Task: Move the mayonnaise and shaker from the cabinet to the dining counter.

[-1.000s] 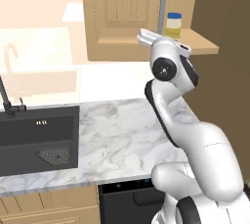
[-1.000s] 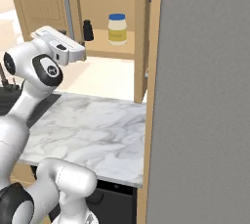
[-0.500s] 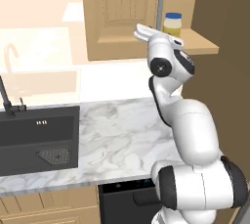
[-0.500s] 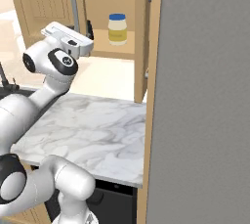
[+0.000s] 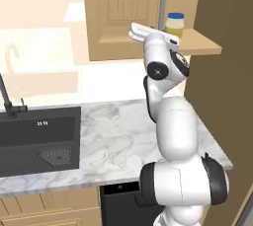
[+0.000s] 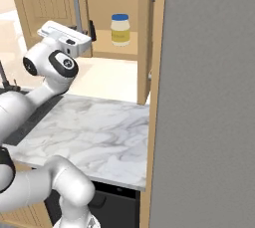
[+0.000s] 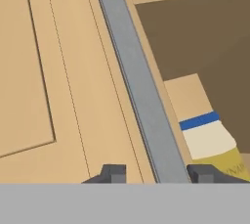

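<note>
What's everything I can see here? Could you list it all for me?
mayonnaise: one, pale yellow with blue lid, upright on the cabinet shelf.
shaker: one, black, on the same shelf, partly hidden behind the door edge.
cabinet: one, light wood, on the wall, door open.
door handle: one, grey bar, between the jaws.
counter: one, white-grey marble, below the cabinet.
sink: one, black, left in the counter.
tap: one, black, behind the sink.
gripper: one, dark tips either side of the handle.
</note>
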